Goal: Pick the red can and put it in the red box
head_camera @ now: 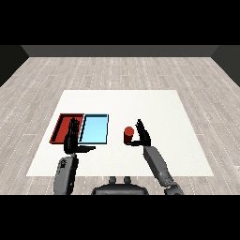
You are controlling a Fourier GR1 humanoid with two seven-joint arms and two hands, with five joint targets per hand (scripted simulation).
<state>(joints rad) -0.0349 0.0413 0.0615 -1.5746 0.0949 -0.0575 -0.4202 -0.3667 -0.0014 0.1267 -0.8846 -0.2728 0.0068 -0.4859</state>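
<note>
A white tabletop [154, 105] stands on a floor of pale grey planks [122, 70]. At its left side a red tray [60, 123] and a light blue tray [96, 129] lie flat side by side, long edges touching, the red one further left. To the right of the blue tray, apart from it, a red can [128, 135] stands upright on the white surface.

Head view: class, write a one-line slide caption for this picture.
Right hand beside the red can on the white table; left hand open, overlapping the red tray next to the blue tray.
</note>
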